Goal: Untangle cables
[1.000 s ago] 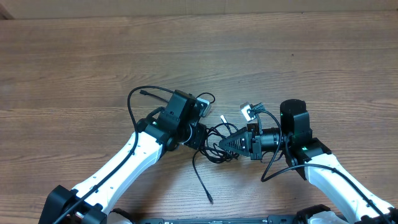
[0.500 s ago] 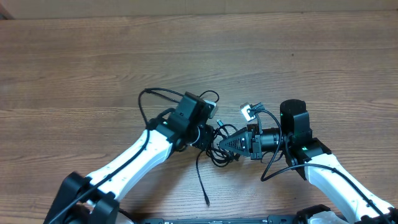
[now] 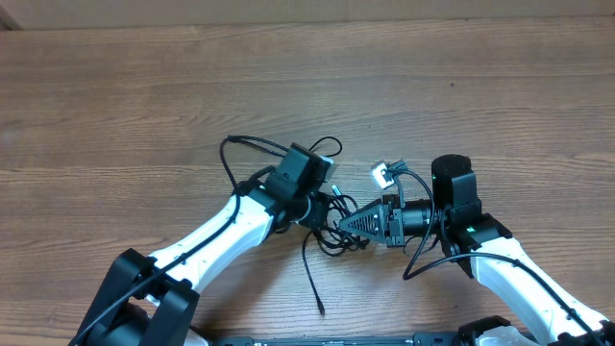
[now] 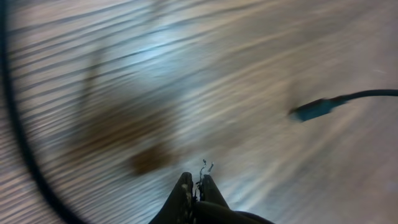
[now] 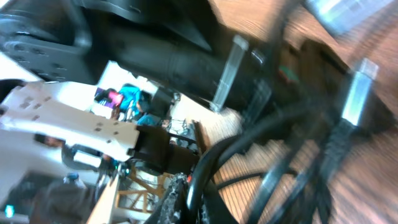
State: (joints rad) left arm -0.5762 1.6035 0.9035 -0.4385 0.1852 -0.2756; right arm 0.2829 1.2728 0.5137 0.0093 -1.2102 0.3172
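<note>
Tangle of thin black cables [image 3: 332,223] held up above the wooden counter [image 3: 144,96], seen from overhead. Left pincer [image 4: 194,186] meets the tangle from its left side. In the wrist view its fingers are pressed together, closed, and whether a strand is caught between them cannot be told. Right pincer [image 3: 344,224] enters the tangle from its right side, its tip buried among the loops. Its own wrist view shows the fingers closed around a black cord of the cables. One loose tail [image 3: 312,279] runs out of the tangle toward the counter's near edge and ends on bare wood. A silvery plug [image 3: 382,174] sticks out at the tangle's far edge, between the two pincers. A dark plug end [image 4: 311,111], blurred, shows in the left wrist view, apart from the left pincer.
</note>
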